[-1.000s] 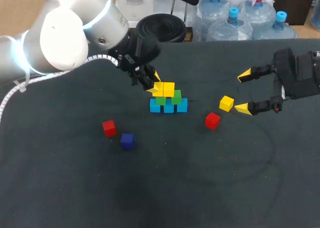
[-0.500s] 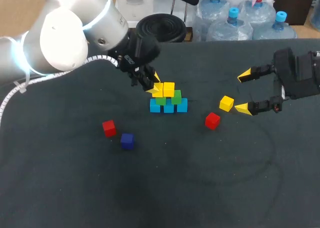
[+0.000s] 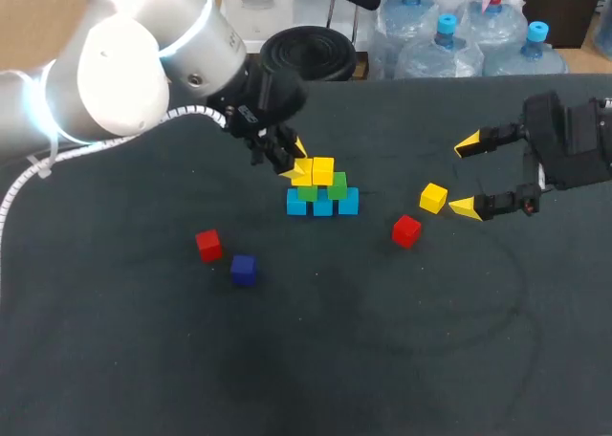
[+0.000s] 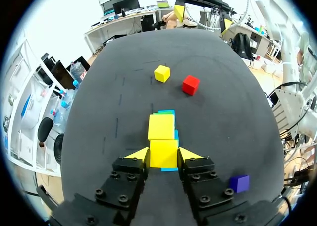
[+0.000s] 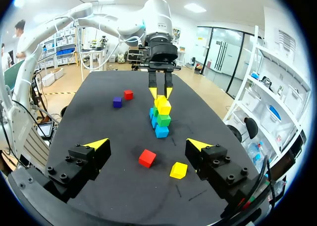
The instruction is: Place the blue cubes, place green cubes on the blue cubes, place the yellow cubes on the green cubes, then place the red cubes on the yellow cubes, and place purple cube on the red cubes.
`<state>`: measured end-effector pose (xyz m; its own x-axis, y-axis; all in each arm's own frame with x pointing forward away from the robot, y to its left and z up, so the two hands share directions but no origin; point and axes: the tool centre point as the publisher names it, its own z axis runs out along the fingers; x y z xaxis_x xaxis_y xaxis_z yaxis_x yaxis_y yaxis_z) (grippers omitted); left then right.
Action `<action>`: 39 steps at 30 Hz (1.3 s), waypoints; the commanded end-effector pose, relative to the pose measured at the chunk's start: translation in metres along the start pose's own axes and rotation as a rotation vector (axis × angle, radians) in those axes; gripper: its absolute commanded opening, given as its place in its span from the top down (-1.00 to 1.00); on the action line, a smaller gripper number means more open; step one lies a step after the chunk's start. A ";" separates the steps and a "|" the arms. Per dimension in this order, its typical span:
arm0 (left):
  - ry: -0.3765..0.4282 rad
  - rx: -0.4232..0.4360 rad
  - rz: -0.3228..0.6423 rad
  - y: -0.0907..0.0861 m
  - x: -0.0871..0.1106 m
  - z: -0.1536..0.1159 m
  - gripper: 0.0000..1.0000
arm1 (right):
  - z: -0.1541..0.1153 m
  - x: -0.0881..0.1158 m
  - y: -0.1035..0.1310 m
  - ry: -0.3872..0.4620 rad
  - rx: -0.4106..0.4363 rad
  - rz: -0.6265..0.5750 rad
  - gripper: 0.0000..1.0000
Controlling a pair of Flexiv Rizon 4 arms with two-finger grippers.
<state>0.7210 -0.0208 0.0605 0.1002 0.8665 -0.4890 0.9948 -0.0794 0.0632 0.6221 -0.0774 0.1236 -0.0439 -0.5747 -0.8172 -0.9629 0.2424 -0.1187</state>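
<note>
A stack stands mid-table: three blue cubes (image 3: 322,206) at the base, two green cubes (image 3: 337,185) on them, and two yellow cubes side by side on top. My left gripper (image 3: 295,165) is shut on the left yellow cube (image 4: 163,153), which rests beside the other yellow cube (image 4: 161,127). My right gripper (image 3: 467,176) hangs open to the right of the stack, holding nothing. A loose yellow cube (image 3: 433,197) and a red cube (image 3: 405,230) lie just off its fingers. A second red cube (image 3: 208,245) and the purple cube (image 3: 243,269) lie front left.
In the right wrist view the red cube (image 5: 147,158) and the loose yellow cube (image 5: 178,170) lie between the open fingers and the stack (image 5: 159,118). Dark tabletop (image 3: 382,340) stretches bare toward the front.
</note>
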 end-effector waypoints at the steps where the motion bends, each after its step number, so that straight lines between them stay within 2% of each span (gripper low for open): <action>1: 0.002 0.005 0.002 0.003 0.000 0.001 1.00 | 0.000 0.000 0.000 0.002 0.001 0.000 -1.00; 8: 0.005 0.007 0.000 0.003 0.000 0.002 0.88 | 0.000 0.000 0.000 0.002 0.001 0.000 -1.00; 11: 0.006 0.006 -0.002 0.004 0.001 0.001 0.65 | 0.000 0.000 0.000 0.002 0.001 0.000 -1.00; 13: 0.008 0.005 -0.003 0.004 0.001 0.001 0.59 | 0.000 0.000 0.000 0.002 0.001 0.000 -1.00; 18: 0.011 0.004 -0.006 0.004 0.002 0.000 0.28 | 0.000 0.000 0.000 0.002 0.001 0.000 -1.00; 25: 0.014 0.006 -0.008 0.004 0.002 0.000 0.07 | 0.000 0.000 0.000 0.002 0.001 0.000 -1.00; 32: 0.015 0.006 -0.005 0.005 0.002 0.000 0.01 | 0.000 0.000 0.000 0.002 0.001 0.000 -1.00; 33: 0.015 0.006 -0.005 0.005 0.001 0.000 -0.04 | 0.000 0.000 0.000 0.002 0.001 0.000 -1.00; 37: 0.016 0.006 0.000 0.004 -0.001 -0.005 -0.47 | 0.000 0.000 0.000 0.002 0.001 0.000 -1.00; 39: 0.014 0.003 0.009 0.003 -0.003 -0.010 -0.48 | 0.000 0.000 0.000 0.002 0.001 0.000 -1.00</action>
<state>0.7244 -0.0207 0.0642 0.1059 0.8708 -0.4800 0.9942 -0.0848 0.0656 0.6221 -0.0774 0.1236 -0.0439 -0.5747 -0.8172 -0.9629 0.2424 -0.1187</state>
